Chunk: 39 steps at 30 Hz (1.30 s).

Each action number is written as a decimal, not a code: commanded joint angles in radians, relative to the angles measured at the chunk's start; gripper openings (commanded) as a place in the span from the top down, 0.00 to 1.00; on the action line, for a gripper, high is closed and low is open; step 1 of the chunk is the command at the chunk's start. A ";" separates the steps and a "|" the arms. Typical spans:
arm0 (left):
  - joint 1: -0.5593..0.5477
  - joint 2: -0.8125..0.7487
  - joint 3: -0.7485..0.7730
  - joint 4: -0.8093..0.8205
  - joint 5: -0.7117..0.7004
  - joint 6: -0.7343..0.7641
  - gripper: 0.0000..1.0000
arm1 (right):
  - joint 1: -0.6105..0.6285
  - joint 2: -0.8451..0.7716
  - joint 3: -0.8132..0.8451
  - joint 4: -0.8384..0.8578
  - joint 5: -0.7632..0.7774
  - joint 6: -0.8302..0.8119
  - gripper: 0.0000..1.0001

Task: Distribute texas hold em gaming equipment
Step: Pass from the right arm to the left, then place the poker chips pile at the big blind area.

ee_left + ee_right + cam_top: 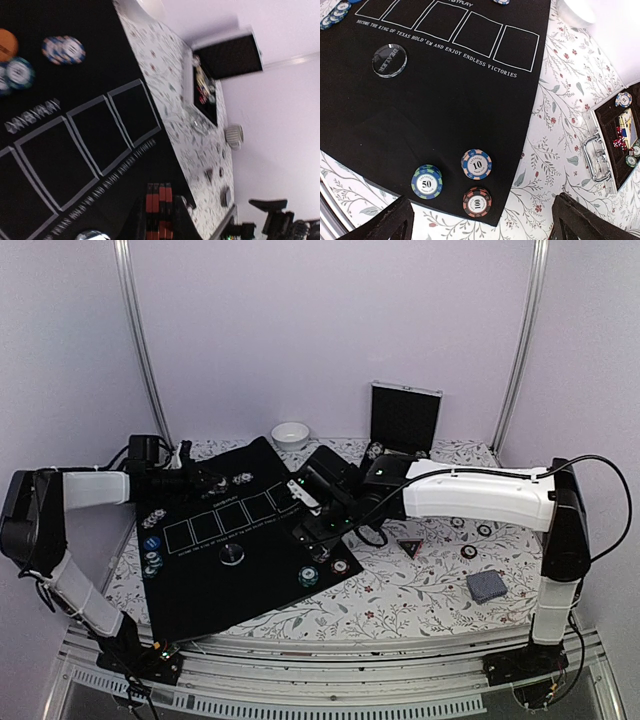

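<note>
The table (420,590) carries a black mat (200,580). The right tool (482,198), spread wide, hangs over the mat's near edge. The left tool (159,200), narrow, pinches red chips (160,220) above the mat. Cards (487,586) lie right, off the mat. The button (389,60) and many loose chips (476,164) lie on it.

White shells, black joints: my left arm (95,487) and right arm (480,495).
A black cable (598,457) loops off the right one; orange-red chips sit in my left hand (159,205).

Pale lilac walls (330,320), floral tablecloth (420,590)
</note>
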 commanded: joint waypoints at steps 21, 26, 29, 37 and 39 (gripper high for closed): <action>0.265 0.617 0.549 -0.124 -0.308 0.035 1.00 | -0.097 -0.241 -0.309 0.158 -0.015 0.042 0.01; 0.252 0.686 0.569 -0.107 -0.229 0.013 1.00 | -0.098 -0.245 -0.300 0.155 -0.023 0.045 0.01; 0.254 0.709 0.563 -0.066 -0.192 -0.010 1.00 | -0.097 -0.241 -0.292 0.144 -0.025 0.045 0.01; 0.259 0.732 0.538 -0.008 -0.146 -0.089 0.90 | -0.098 -0.234 -0.280 0.128 -0.024 0.045 0.01; 0.259 0.727 0.543 -0.058 -0.205 -0.078 0.79 | -0.097 -0.236 -0.281 0.126 -0.018 0.046 0.01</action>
